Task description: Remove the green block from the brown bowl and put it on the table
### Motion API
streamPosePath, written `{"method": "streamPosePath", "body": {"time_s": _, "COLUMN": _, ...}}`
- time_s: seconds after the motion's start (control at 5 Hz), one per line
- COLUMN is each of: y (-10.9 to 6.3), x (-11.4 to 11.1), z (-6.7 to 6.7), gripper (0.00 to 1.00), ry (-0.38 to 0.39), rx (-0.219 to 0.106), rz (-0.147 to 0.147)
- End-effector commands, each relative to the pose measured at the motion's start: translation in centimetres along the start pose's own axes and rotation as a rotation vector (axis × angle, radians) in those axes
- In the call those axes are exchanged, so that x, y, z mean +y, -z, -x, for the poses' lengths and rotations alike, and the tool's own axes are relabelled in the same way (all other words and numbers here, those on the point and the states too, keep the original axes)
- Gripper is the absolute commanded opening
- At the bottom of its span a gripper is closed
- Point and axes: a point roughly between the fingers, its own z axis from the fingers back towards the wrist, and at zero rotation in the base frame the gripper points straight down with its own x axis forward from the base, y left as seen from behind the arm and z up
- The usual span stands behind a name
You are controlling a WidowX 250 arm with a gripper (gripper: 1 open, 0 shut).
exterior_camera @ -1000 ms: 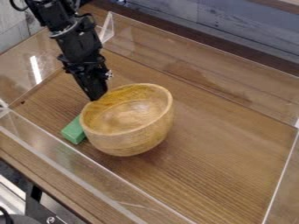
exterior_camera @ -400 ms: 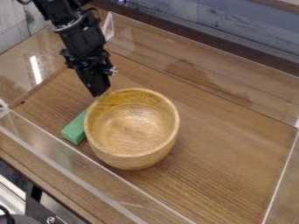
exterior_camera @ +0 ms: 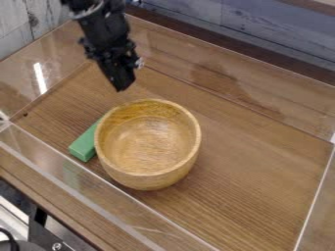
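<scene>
Though the bowl (exterior_camera: 148, 144) sits empty, the block (exterior_camera: 86, 143) already lies flat on the table (exterior_camera: 249, 167), touching the bowl's left side. It looks light, stiff and matte, best pinched across its narrow sides. Farther back, the gripper (exterior_camera: 121, 84) hangs with jaws together, empty.

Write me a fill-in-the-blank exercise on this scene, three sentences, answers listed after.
1. The green block lies on the table, against the outside of the brown ____.
2. The inside of the brown bowl is ____.
3. The gripper hangs above the bowl's far rim with its jaws ____, holding nothing.

Missing words: bowl; empty; shut
</scene>
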Motion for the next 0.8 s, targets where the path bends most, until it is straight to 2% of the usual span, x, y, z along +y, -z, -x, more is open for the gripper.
{"method": "streamPosePath", "body": {"time_s": 0.0, "y": -1.9, "x": -3.3, "z": -2.5, "gripper": 0.00, "ry": 0.076, "rx": -0.055, "rz": -0.009}}
{"method": "streamPosePath", "body": {"time_s": 0.2, "y": 0.8, "x": -6.5, "z": -2.7, "gripper": 0.00, "ry": 0.060, "rx": -0.053, "rz": -0.010}}
{"method": "streamPosePath", "body": {"time_s": 0.6, "y": 6.0, "x": -11.4, "z": -3.6, "gripper": 0.00, "ry": 0.071, "rx": -0.044, "rz": -0.028}}
